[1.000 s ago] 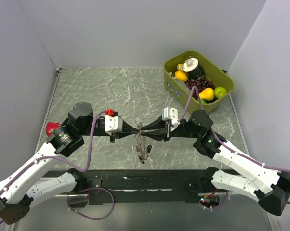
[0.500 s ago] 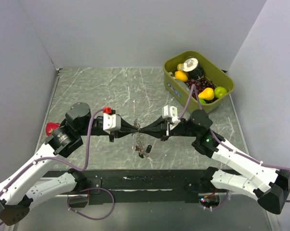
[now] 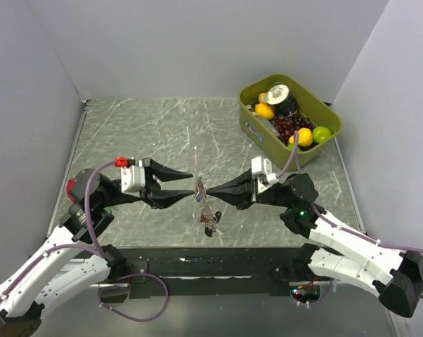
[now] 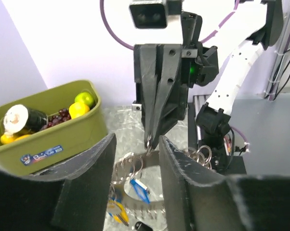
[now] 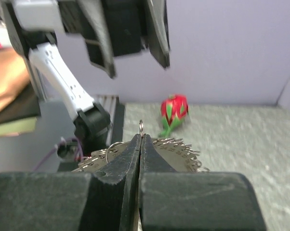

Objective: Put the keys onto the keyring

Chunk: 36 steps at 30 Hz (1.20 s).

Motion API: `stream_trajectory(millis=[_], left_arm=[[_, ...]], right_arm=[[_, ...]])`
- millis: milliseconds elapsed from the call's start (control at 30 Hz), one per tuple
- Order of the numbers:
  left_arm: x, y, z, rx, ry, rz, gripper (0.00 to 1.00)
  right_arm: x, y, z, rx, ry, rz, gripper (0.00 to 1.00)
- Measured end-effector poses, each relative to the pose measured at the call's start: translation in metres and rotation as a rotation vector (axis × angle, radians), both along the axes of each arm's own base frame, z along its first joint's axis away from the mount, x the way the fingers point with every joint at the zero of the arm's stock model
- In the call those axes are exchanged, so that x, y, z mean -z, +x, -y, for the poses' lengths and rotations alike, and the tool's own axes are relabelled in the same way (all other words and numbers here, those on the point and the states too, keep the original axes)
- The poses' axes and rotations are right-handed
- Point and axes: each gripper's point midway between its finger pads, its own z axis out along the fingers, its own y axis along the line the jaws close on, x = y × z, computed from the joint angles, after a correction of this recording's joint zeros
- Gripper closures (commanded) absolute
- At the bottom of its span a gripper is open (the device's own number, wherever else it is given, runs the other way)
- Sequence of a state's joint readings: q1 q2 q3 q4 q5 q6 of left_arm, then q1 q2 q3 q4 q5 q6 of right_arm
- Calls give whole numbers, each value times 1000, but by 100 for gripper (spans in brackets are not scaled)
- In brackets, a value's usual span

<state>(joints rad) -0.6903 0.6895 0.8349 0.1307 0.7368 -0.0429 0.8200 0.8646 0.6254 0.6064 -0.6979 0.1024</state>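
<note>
The right jaws are clenched on the keyring (image 5: 178, 144), a small wire loop poking up between their tips. The left jaws stand parted and hold nothing, their two tips just left of the ring at the centre of the top view. The keys (image 3: 210, 219) dangle in a bunch below the pinch, one with a blue head (image 4: 139, 189). Beneath lies the marbled desk (image 3: 141, 133). A green bin (image 3: 262, 135) of fruit sits upper right, and a red toy fruit (image 5: 174, 109) at far left.
</note>
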Motion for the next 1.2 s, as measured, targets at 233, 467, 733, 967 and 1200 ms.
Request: stream_trajectory(millis=[233,467,733,967,1200], left_arm=[[3,-1,10,93,-21,-66,55],[4,-2,16,142,-27,-95,59],[11,1,24,182,-6,-118,68],[13,2,25,184,-3,-124,67],[14,4,26,186,-1,-127,79]], right_arm=[[-26,-8,4,-29,95,26,100],[-34,-10,5,-37,128,31,100],[-35,-9,5,-33,135,26,100],[-35,-8,4,-32,137,27,100],[-29,-6,1,-35,124,10,100]])
